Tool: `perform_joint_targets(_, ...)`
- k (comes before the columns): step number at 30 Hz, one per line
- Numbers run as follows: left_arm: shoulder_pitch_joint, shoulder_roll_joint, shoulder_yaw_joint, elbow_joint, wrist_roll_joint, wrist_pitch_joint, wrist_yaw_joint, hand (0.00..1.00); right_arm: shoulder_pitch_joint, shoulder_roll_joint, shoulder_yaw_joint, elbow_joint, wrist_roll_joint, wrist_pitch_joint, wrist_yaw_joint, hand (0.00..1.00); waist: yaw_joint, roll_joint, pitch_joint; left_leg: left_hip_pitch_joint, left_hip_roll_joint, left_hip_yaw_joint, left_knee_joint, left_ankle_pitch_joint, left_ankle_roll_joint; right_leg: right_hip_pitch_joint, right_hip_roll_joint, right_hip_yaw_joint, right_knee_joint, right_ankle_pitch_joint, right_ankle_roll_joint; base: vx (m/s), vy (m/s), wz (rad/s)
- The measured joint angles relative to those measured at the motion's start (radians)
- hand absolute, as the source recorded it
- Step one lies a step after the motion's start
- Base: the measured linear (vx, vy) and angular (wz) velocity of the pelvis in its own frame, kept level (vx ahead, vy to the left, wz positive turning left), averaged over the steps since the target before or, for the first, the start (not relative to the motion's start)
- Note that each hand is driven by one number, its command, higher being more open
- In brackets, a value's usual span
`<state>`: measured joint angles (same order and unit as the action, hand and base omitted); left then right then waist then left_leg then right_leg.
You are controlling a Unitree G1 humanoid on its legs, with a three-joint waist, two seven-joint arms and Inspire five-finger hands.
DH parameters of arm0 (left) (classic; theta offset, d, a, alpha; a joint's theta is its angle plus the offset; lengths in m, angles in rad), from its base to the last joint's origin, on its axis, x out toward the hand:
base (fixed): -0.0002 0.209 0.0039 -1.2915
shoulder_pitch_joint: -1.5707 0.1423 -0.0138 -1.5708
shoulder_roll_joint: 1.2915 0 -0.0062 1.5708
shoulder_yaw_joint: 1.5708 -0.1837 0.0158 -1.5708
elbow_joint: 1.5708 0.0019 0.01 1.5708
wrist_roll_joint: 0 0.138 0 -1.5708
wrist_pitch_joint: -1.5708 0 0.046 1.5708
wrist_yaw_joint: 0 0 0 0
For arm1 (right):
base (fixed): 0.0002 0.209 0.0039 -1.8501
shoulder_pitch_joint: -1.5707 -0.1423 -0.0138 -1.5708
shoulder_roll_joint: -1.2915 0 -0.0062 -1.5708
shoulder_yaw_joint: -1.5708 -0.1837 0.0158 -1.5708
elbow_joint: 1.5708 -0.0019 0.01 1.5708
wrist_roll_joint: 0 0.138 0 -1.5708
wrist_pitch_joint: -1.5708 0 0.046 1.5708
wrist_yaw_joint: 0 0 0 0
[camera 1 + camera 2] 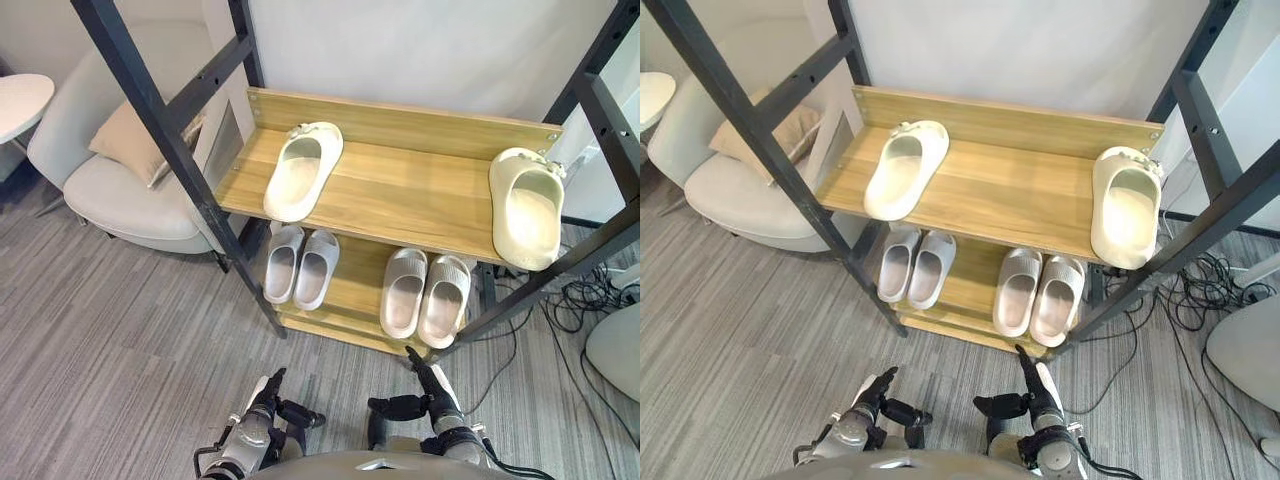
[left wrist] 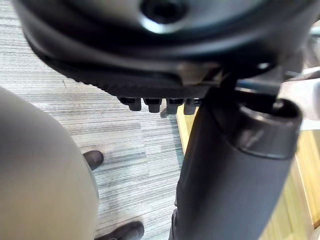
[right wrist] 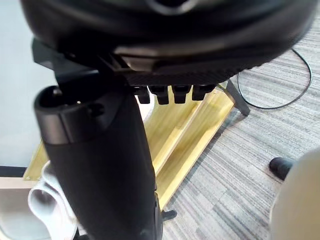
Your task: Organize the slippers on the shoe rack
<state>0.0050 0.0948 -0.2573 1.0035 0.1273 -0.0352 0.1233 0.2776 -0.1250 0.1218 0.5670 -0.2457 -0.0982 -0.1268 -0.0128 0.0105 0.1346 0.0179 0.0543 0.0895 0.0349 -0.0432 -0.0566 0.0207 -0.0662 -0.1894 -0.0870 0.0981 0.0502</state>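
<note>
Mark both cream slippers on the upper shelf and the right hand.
left cream slipper (image 1: 298, 178): left eye view, on its footbed.
right cream slipper (image 1: 527, 222): left eye view, on its footbed.
right hand (image 1: 436, 398): left eye view, on the hand's dark body below its raised finger.

On the shoe rack (image 1: 400, 122), the upper shelf (image 1: 400, 195) bears one slipper (image 1: 303, 170) near its left end and a second slipper (image 1: 527, 207) at its right end, well apart. On the lower shelf (image 1: 355, 290) beneath, a left pair (image 1: 316, 268) and a right pair (image 1: 405, 292) lie side by side. Left of the rack stands an armchair (image 1: 120, 195) with a cushion (image 1: 130, 140) on it, and a small table (image 1: 15, 100) stands farther left.
</note>
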Motion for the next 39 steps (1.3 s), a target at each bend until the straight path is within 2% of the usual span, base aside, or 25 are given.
perform_joint_targets(4, 0.022, 0.0, -0.014, -0.061, -0.021, 0.001, 0.001, 1.0, -0.035, 0.004, -0.028, 0.066, 0.023, 0.007, -0.016, 1.0, 0.0, 0.002, -0.003, 0.004, -0.006, -0.013, -0.012, 0.009, 0.014, 0.003, 0.0, -0.011, 0.002, -0.002, -0.002, 0.04, -0.001, 0.09)
perform_joint_targets(8, 0.04, 0.009, -0.089, -0.243, -0.065, 0.0, -0.001, 1.0, -0.049, 0.014, -0.061, 0.105, 0.054, 0.01, -0.036, 1.0, -0.001, 0.002, -0.003, 0.016, -0.018, -0.043, -0.016, 0.013, 0.019, 0.03, -0.009, -0.038, 0.002, -0.009, 0.003, 0.05, 0.021, 0.21)
perform_joint_targets(9, 0.049, 0.022, -0.125, -0.341, -0.081, -0.004, -0.003, 1.0, -0.049, 0.016, -0.062, 0.105, 0.055, 0.01, -0.037, 1.0, -0.001, 0.001, -0.003, 0.017, -0.02, -0.046, -0.017, 0.013, 0.02, 0.032, -0.011, -0.044, 0.002, -0.01, 0.004, 0.01, 0.026, 0.09)
perform_joint_targets(11, 0.054, 0.038, -0.151, -0.404, -0.09, -0.016, -0.007, 1.0, -0.049, 0.017, -0.062, 0.105, 0.058, 0.01, -0.037, 1.0, -0.001, 0.002, -0.003, 0.017, -0.021, -0.048, -0.018, 0.014, 0.021, 0.033, -0.012, -0.047, 0.002, -0.01, 0.004, -0.01, 0.016, 0.05)
perform_joint_targets(14, 0.087, 0.085, -0.223, -0.584, -0.122, -0.049, -0.056, 1.0, -0.043, 0.016, -0.063, 0.105, 0.101, 0.01, -0.03, 1.0, -0.002, 0.01, -0.01, 0.017, -0.022, -0.051, -0.02, 0.016, 0.024, 0.033, -0.013, -0.05, 0.002, -0.01, 0.004, -0.01, 0.005, 0.01)
perform_joint_targets(17, 0.107, 0.118, -0.296, -0.671, -0.155, -0.069, -0.111, 1.0, -0.038, 0.008, -0.063, 0.105, 0.13, 0.008, -0.011, 1.0, -0.002, 0.021, -0.019, 0.02, -0.022, -0.055, -0.033, 0.02, 0.027, 0.031, -0.013, -0.053, 0.002, -0.014, 0.004, 0.0, 0.001, 0.04)
perform_joint_targets(23, 0.108, 0.156, -0.42, -0.819, -0.242, -0.072, -0.201, 1.0, -0.037, 0.0, -0.062, 0.105, 0.131, 0.005, 0.019, 1.0, -0.008, 0.03, -0.032, 0.02, -0.02, -0.059, -0.041, 0.021, 0.027, 0.032, -0.011, -0.057, 0.003, -0.022, 0.005, 0.01, 0.0, 0.02)
perform_joint_targets(32, 0.106, 0.195, -0.437, -1.11, -0.403, -0.078, -0.207, 1.0, -0.033, -0.008, -0.041, 0.106, 0.132, 0.004, 0.035, 1.0, -0.015, 0.034, -0.06, 0.031, -0.021, -0.055, -0.047, 0.02, 0.027, 0.038, -0.012, -0.055, 0.004, -0.027, 0.005, 0.02, 0.001, 0.0)
perform_joint_targets(39, 0.069, 0.134, -0.393, -1.308, -0.47, -0.12, -0.124, 1.0, -0.028, -0.025, -0.04, 0.131, 0.133, -0.001, 0.034, 1.0, -0.011, 0.037, -0.095, 0.035, -0.02, -0.066, -0.044, 0.018, 0.028, 0.034, -0.024, -0.063, 0.042, -0.051, 0.009, 0.0, 0.005, 0.04)
